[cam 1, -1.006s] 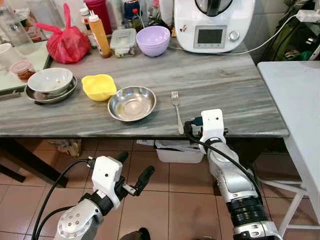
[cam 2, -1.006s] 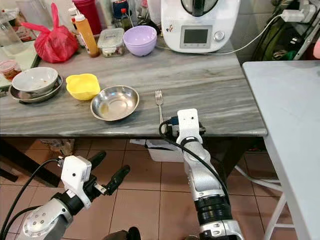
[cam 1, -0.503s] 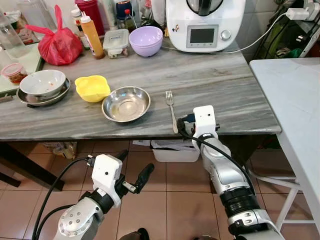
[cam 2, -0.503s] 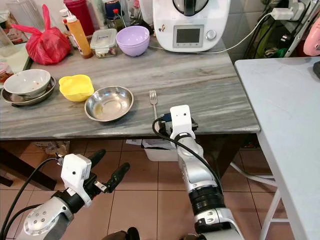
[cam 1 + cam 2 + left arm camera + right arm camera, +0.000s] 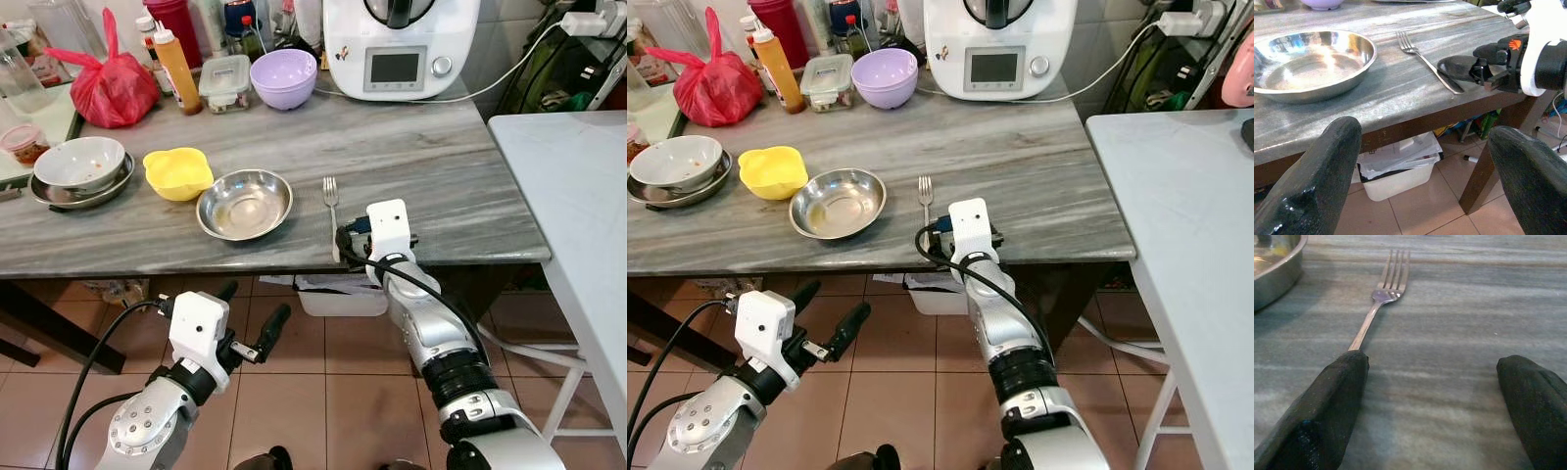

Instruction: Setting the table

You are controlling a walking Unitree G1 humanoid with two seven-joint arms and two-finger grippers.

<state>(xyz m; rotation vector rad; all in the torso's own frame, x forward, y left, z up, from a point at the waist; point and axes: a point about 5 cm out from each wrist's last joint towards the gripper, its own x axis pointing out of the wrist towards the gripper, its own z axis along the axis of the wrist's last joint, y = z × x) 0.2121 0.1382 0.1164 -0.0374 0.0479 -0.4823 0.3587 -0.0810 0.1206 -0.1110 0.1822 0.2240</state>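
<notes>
**Right gripper at the fork, table edge**

No readable brand or writing anywhere; the screen on the white kitchen machine (image 5: 397, 44) is too small to make out.

Right gripper (image 5: 1430, 406) rests at the near edge of the grey table (image 5: 441, 166), fingers spread wide. One finger (image 5: 1327, 401) lies over the end of the fork's handle; the other sits apart on bare tabletop. Nothing is clamped. The fork (image 5: 332, 201) lies flat just ahead of this gripper, prongs pointing away from it toward the kitchen machine.

Just beyond the fork on the gripper's left: a steel bowl (image 5: 245, 204), with a faint smear on the bottom. Further left, a yellow bowl (image 5: 177, 171), contents not visible. Then a white bowl (image 5: 79, 162), soiled inside, nested in a steel dish (image 5: 59, 191).

Far side of the table: a purple bowl (image 5: 283, 77), a lidded clear box (image 5: 224, 81) with something dark inside, an orange sauce bottle (image 5: 177, 65), and a knotted red bag (image 5: 103, 88).

Left gripper (image 5: 245, 328) hangs just in front of the table over the tiled floor (image 5: 323, 392), fingers wide apart, holding nothing. Under the table near the right arm, a white bin (image 5: 1400, 169) with papers in it.
</notes>
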